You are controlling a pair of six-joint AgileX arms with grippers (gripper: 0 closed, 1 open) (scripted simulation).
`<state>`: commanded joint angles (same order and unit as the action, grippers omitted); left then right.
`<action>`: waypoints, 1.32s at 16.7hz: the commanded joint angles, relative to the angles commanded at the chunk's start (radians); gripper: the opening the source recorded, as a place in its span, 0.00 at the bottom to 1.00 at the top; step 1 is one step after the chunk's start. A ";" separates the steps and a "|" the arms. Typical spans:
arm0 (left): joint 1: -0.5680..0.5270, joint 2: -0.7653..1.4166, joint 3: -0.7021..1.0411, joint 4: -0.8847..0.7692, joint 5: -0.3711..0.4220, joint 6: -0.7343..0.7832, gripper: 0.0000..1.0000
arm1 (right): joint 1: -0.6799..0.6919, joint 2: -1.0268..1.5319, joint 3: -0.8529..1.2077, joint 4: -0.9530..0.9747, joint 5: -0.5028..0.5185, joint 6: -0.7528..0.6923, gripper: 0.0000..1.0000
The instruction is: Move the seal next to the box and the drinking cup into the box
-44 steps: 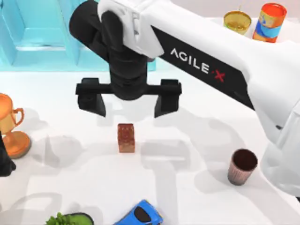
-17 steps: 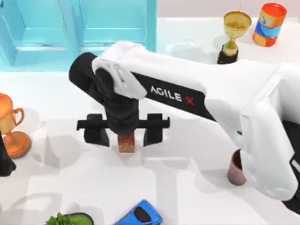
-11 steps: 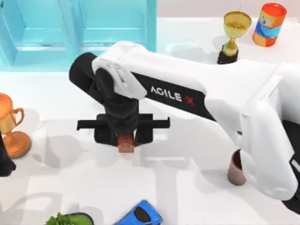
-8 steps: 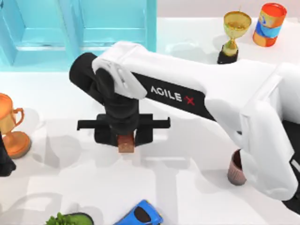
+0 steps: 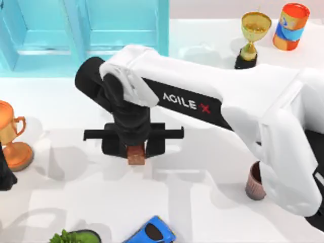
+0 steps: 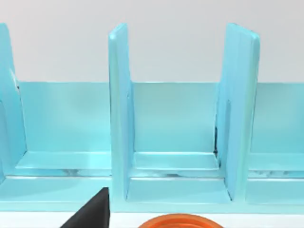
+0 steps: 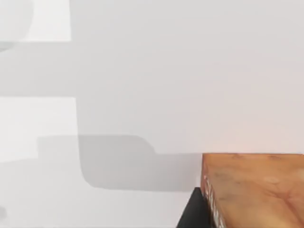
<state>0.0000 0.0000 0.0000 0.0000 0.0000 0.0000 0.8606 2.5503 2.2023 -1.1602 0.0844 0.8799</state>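
The seal (image 5: pixel 135 154), a small reddish-brown mottled block, stands near the middle of the white table. My right gripper (image 5: pixel 134 147) is shut on it, its black fingers (image 5: pixel 112 146) pressed against both sides from above. In the right wrist view the seal (image 7: pixel 256 187) shows as an orange-brown block against the white tabletop. The drinking cup (image 5: pixel 254 185), a ribbed brown tumbler, stands at the right, partly hidden behind my right arm. The turquoise box (image 5: pixel 86 35) with upright dividers lies at the back left; the left wrist view faces the box (image 6: pixel 166 142). My left arm (image 5: pixel 6 174) is parked at the left edge.
An orange trophy (image 5: pixel 12 136) stands at the left beside my left arm. A gold trophy (image 5: pixel 252 35) and an orange-and-blue can (image 5: pixel 291 23) stand at the back right. A blue toy car (image 5: pixel 152 232) and a green plant (image 5: pixel 73 236) lie at the front edge.
My right gripper came down from above the seal and its fingers closed in from wide apart onto the block's sides. The seal stays in the same spot.
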 joint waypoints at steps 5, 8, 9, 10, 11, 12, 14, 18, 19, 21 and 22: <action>0.000 0.000 0.000 0.000 0.000 0.000 1.00 | -0.055 -0.117 -0.099 -0.031 -0.005 -0.056 0.00; 0.000 0.000 0.000 0.000 0.000 0.000 1.00 | -0.092 -0.282 -0.197 -0.053 -0.009 -0.094 0.00; 0.000 0.000 0.000 0.000 0.000 0.000 1.00 | -0.106 -0.327 -0.229 -0.062 -0.011 -0.109 0.00; 0.000 0.000 0.000 0.000 0.000 0.000 1.00 | -0.121 -0.361 -0.259 -0.072 -0.012 -0.125 0.00; 0.000 0.000 0.000 0.000 0.000 0.000 1.00 | -0.136 -0.385 -0.282 -0.083 -0.013 -0.140 0.00; 0.000 0.000 0.000 0.000 0.000 0.000 1.00 | -0.146 -0.398 -0.295 -0.090 -0.015 -0.150 0.00; 0.000 0.000 0.000 0.000 0.000 0.000 1.00 | -0.148 -0.401 -0.298 -0.092 -0.015 -0.152 0.00; 0.000 0.000 0.000 0.000 0.000 0.000 1.00 | -0.158 -0.412 -0.309 -0.084 -0.017 -0.164 0.00; 0.000 0.000 0.000 0.000 0.000 0.000 1.00 | -0.180 -0.434 -0.332 -0.076 -0.021 -0.186 0.00; 0.000 0.000 0.000 0.000 0.000 0.000 1.00 | -0.253 -0.497 -0.400 -0.062 -0.030 -0.260 0.00; 0.000 0.000 0.000 0.000 0.000 0.000 1.00 | -0.305 -0.530 -0.439 -0.056 -0.035 -0.312 0.00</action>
<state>0.0000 0.0000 0.0000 0.0000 0.0000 0.0000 0.5561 2.0199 1.7630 -1.2157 0.0496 0.5679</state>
